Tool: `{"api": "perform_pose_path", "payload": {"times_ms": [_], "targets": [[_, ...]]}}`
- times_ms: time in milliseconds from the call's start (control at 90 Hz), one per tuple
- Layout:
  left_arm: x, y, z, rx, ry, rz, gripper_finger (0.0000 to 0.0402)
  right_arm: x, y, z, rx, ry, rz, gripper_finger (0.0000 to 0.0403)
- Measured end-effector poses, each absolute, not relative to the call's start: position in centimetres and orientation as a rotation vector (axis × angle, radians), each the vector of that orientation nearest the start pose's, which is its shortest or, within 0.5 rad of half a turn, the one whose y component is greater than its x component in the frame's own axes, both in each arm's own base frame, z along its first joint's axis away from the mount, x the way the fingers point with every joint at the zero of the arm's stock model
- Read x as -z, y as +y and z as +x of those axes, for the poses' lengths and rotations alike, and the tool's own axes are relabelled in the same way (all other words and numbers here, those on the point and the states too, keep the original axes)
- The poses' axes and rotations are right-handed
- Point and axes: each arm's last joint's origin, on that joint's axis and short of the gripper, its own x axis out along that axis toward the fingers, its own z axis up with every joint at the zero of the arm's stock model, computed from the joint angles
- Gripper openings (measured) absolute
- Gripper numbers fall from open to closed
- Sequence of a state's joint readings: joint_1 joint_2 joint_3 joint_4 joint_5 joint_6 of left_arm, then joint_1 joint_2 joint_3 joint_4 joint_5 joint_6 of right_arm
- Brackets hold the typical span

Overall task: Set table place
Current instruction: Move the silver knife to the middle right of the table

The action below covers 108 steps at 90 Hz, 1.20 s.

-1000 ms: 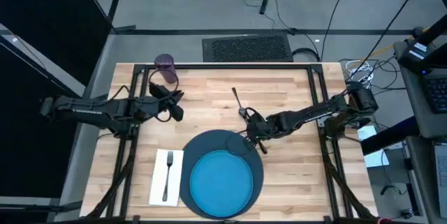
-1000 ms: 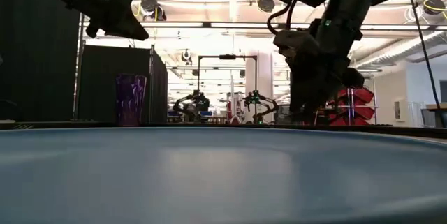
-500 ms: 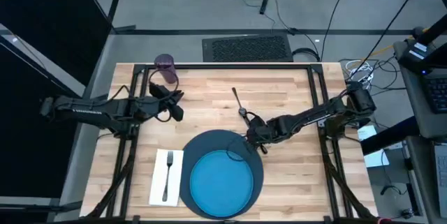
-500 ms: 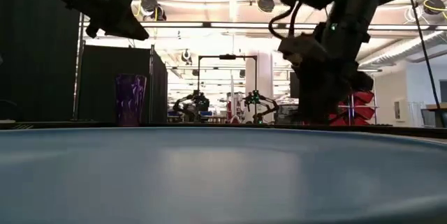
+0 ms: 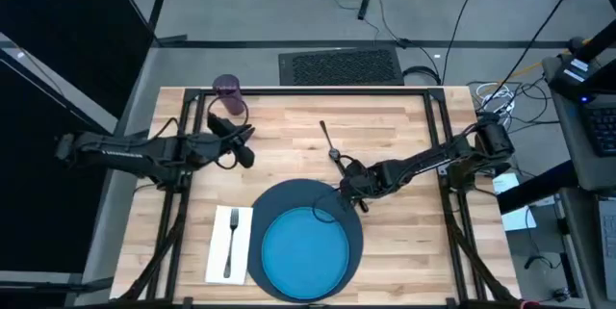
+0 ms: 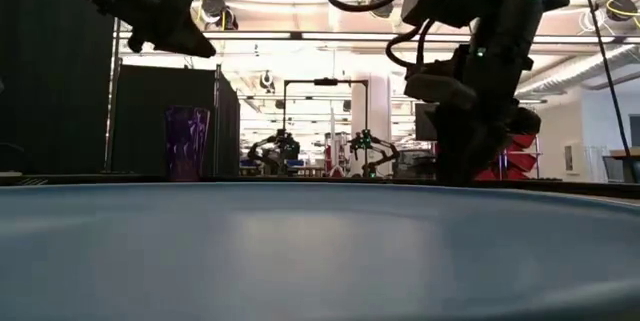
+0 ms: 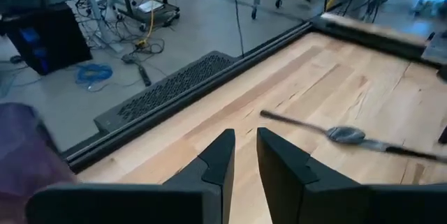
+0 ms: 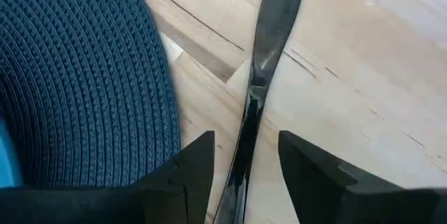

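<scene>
Two arms reach over the desk [image 5: 404, 126]. The right tool [image 8: 241, 165] is down at the desk surface just off the edge of the dark slate-blue mat [image 8: 84, 77], its fingers [image 8: 192, 168] spread with the knife [image 8: 269, 49] lying lengthwise in the gap between them; whether the pads touch the metal cannot be told. The knife runs away from this tool across the bare wood, the mat to one side of it. From above, the same tool [image 5: 353, 186] sits at the mat's [image 5: 279, 201] upper right rim, the bright blue plate [image 5: 306, 251] just beyond it on the mat.

The left tool [image 7: 241, 155] hangs above the desk with its fingers only narrowly apart, gripping nothing. The spoon [image 7: 349, 136] lies on the wood ahead of it; the purple cup [image 5: 228, 96] stands close behind it near the desk's far edge. The fork [image 5: 231, 242] rests on the white napkin [image 5: 218, 251], well away from both tools, beside the mat.
</scene>
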<state>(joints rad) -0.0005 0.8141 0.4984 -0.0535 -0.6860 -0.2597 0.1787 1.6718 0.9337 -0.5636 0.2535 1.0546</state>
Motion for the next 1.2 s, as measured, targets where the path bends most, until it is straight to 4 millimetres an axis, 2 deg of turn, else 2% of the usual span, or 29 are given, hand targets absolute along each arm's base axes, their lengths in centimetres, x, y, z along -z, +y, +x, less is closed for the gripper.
{"api": "perform_pose_path", "payload": {"times_ms": [278,389,622,900,1200], "targets": [[-23.2,1.3,17.9,-0.479,0.058,-0.028,0.0047,-15.4,4.5,29.1,0.711,1.07,0.627,0.0144],[-22.7,1.4,17.7,-0.449,0.015,-0.016,0.0047,-15.4,4.5,29.1,0.712,1.065,0.622,0.0144],[-21.3,2.3,17.4,-0.416,0.043,-0.068,0.0047,-15.4,4.2,29.2,0.715,1.06,0.627,0.0144],[-20.2,3.1,18.0,-0.398,0.098,-0.098,0.0047,-15.3,3.7,29.3,0.717,1.058,0.631,0.0144],[-19.6,3.3,18.8,-0.38,0.106,-0.097,0.0047,-13.6,3.4,28.3,0.719,1.066,0.671,0.0144]]}}
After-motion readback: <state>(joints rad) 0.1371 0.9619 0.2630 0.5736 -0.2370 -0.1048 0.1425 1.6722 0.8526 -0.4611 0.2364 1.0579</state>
